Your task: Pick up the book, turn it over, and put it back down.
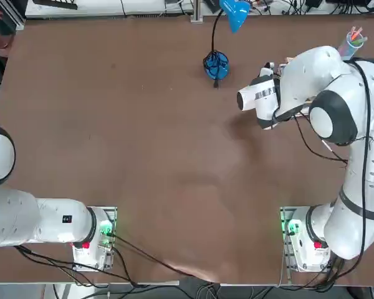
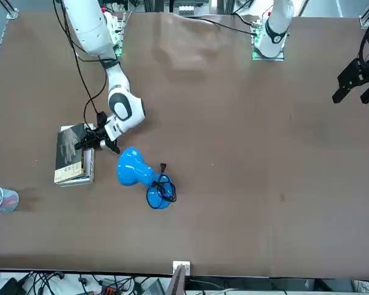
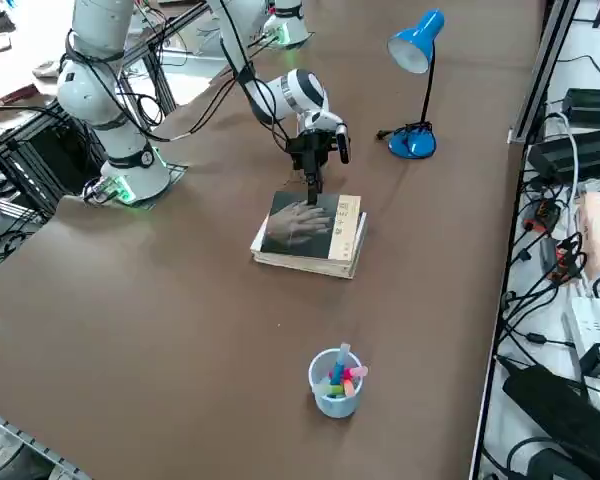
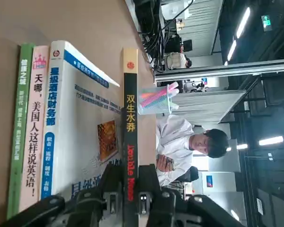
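Book [image 3: 298, 228], hand picture up, sits near the centre of the right side view, clamped by the right gripper [image 3: 313, 196] and apparently raised just clear of the larger white book [image 4: 87, 123]. The pick-up looks done; only putting it down remains.
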